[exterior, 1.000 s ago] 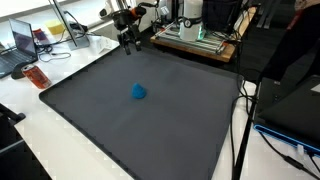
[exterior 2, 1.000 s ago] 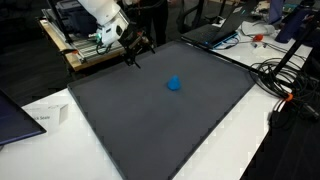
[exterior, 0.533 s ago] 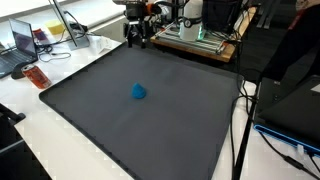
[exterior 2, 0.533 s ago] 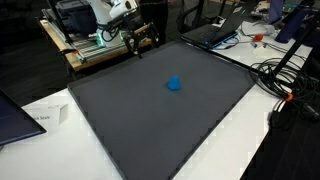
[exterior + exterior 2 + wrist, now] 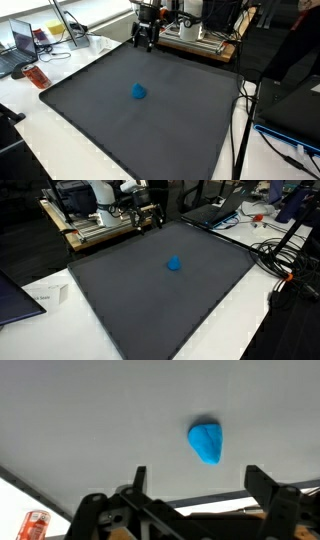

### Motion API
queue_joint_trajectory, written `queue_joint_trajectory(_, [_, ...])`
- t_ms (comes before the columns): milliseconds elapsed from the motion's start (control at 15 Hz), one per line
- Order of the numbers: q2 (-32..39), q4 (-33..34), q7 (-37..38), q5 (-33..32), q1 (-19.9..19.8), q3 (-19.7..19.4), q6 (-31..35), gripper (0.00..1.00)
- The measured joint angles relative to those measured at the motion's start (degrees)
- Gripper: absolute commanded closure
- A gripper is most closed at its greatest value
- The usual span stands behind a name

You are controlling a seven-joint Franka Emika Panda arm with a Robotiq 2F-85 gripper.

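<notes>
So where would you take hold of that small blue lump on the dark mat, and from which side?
Probably from straight above, jaws across its broader end: the blue lump sits low and alone on the dark mat, tapering toward one end.

One blue lump (image 5: 139, 92), one dark mat (image 5: 150, 130) — and, seemingly, one orange can (image 5: 37, 76).

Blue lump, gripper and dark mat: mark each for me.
blue lump (image 5: 139, 92), in an exterior view, its middle.
gripper (image 5: 144, 46), in an exterior view, between its fingertips.
dark mat (image 5: 160, 130), in an exterior view, bare surface.
</notes>
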Motion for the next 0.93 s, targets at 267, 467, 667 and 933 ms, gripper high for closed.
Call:
queue_joint_trajectory(267, [1.5,-0.7,1.3,-0.8,-0.2,0.6,1.7,0.0])
queue_joint_trajectory(467, [1.5,-0.6,1.3,-1.0,-0.3,0.6,1.7,0.0])
queue_joint_trajectory(667, [2.1,-0.7,1.3,-1.0,-0.3,0.6,1.9,0.0])
queue_joint_trajectory(933, [5.0,-0.6,1.2,-1.0,0.1,0.6,3.6,0.0])
